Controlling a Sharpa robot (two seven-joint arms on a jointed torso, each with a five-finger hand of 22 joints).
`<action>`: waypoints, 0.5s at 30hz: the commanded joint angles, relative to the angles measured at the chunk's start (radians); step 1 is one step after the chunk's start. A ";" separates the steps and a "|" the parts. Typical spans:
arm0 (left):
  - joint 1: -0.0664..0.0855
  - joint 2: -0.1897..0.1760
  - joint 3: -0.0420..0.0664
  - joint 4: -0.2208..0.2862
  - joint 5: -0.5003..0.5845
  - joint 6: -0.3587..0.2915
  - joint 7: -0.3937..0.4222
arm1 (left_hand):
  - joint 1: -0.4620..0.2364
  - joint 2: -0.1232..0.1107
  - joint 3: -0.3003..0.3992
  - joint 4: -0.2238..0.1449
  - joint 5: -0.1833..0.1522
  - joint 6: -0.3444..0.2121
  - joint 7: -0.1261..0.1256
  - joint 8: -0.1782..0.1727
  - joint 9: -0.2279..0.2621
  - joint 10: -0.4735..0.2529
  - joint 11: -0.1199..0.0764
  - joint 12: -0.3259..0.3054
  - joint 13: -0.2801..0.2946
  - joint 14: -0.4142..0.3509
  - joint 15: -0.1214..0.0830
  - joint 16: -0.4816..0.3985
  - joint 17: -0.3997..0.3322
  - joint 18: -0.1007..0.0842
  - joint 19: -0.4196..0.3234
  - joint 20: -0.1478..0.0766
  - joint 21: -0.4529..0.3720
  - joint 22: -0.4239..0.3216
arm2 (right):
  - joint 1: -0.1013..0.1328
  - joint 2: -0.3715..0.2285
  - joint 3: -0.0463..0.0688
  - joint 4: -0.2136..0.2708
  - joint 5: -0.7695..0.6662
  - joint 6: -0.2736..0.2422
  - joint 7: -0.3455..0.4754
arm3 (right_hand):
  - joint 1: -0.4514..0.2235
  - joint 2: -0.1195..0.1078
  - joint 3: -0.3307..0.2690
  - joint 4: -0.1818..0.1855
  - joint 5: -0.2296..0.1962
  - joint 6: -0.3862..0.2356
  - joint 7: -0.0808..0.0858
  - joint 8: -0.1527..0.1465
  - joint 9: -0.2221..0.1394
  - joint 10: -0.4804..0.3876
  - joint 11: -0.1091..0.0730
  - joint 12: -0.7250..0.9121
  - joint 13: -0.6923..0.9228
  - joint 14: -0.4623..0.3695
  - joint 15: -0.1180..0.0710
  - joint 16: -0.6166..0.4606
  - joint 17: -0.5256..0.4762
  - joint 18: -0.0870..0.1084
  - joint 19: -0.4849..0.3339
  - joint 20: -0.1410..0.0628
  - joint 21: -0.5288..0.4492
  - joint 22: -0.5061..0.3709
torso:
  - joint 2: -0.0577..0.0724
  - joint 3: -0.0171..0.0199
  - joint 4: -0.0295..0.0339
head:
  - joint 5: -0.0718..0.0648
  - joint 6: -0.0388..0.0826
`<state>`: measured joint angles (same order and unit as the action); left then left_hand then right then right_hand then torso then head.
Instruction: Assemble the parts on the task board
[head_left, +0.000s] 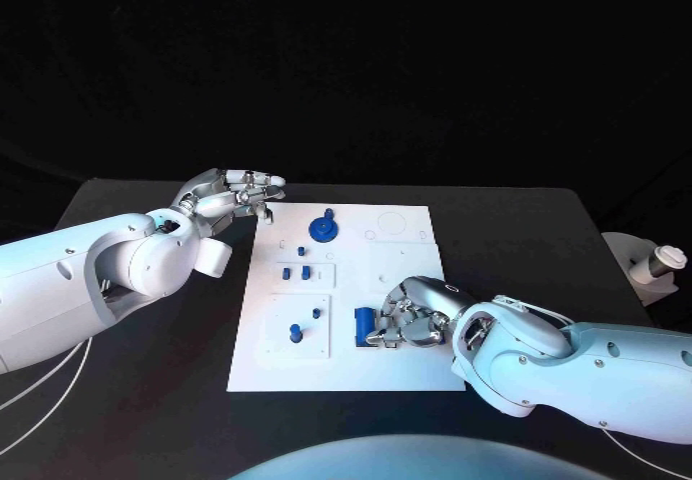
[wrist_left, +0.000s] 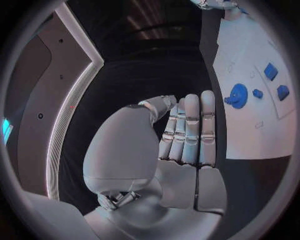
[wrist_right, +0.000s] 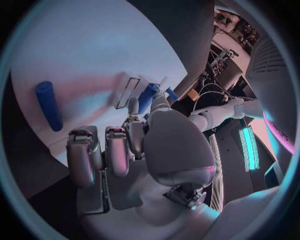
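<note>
Table (head_left: 548, 215), black and matte, carries the flat white rectangular task board (head_left: 389, 300) at its middle. Off the board's far left corner hovers the silver left hand (head_left: 231, 195), fingers straight, side by side, holding nothing. The silver right hand (head_left: 408, 318) hovers over the board's near right part, fingers curled beside a blue cylindrical part (head_left: 364, 322); whether it grips that part I cannot tell. A round blue knob part (head_left: 326, 228) sits near the far edge.
</note>
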<state>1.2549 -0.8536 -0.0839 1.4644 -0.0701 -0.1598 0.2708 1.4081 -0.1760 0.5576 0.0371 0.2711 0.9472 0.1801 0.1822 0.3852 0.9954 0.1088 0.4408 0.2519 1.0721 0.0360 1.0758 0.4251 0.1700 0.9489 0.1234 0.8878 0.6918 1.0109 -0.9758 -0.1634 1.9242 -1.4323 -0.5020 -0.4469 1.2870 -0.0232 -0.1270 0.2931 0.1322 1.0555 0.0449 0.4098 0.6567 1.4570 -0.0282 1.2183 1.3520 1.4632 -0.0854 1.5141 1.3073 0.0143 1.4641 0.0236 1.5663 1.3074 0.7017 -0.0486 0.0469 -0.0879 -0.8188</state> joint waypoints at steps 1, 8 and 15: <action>0.000 0.000 0.000 -0.001 0.003 0.015 0.002 | 0.007 0.001 0.007 0.000 0.004 -0.007 0.003 -0.005 -0.001 -0.006 0.002 0.004 0.000 -0.005 -0.001 -0.001 -0.001 0.014 0.003 0.002 0.003 0.002 | 0.000 -0.009 0.000 0.005 0.009 -0.017 0.020 | -0.013 0.001 -0.011 -0.001 0.013 -0.001 -0.001 -0.001 -0.001 0.004 -0.001 -0.008 0.009 0.080 -0.004 0.004 0.115 -0.014 0.107 -0.004 0.004 0.263 | -0.001 0.0002 -0.0012 | 0.001 0.003; 0.000 -0.001 0.000 -0.004 0.003 0.018 -0.002 | 0.007 0.001 0.008 -0.001 0.004 -0.007 0.003 -0.005 -0.001 -0.006 0.002 0.005 0.000 -0.005 -0.001 -0.001 -0.002 0.014 0.003 0.002 0.004 0.002 | 0.002 -0.042 0.002 0.022 0.041 -0.068 0.068 | -0.041 -0.011 -0.048 -0.001 0.037 -0.014 0.004 -0.005 -0.004 -0.013 0.004 -0.049 -0.013 0.076 -0.001 -0.005 0.094 -0.014 0.107 -0.001 0.004 0.263 | -0.001 -0.0007 -0.0019 | -0.002 0.004; 0.000 -0.001 -0.001 -0.004 0.002 0.019 -0.004 | 0.007 0.001 0.008 -0.001 0.004 -0.007 0.003 -0.005 -0.001 -0.006 0.002 0.005 0.000 -0.005 -0.001 -0.001 -0.002 0.014 0.003 0.002 0.004 0.002 | 0.019 -0.110 0.009 0.025 0.025 -0.090 0.075 | 0.001 0.002 -0.048 -0.007 0.055 -0.023 0.006 -0.008 -0.007 -0.017 0.006 -0.057 -0.016 0.076 0.001 -0.005 0.097 -0.014 0.107 0.001 0.004 0.263 | -0.001 -0.0010 0.0003 | -0.012 0.008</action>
<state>1.2549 -0.8554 -0.0852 1.4584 -0.0703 -0.1578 0.2660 1.4081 -0.1760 0.5602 0.0344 0.2711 0.9472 0.1801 0.1822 0.3853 0.9955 0.1088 0.4407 0.2519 1.0721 0.0360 1.0757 0.4242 0.1700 0.9488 0.1234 0.8878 0.6930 1.0292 -1.0835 -0.1549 1.9488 -1.4004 -0.5638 -0.3946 1.2672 -0.0283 -0.1723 0.2925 0.1802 1.0417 0.0512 0.4048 0.6495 1.4465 -0.0231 1.1666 1.4157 1.4632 -0.0855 1.5141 1.3081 0.0143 1.4641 0.0236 1.5663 1.3081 0.7008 -0.0489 0.0457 -0.0961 -0.8122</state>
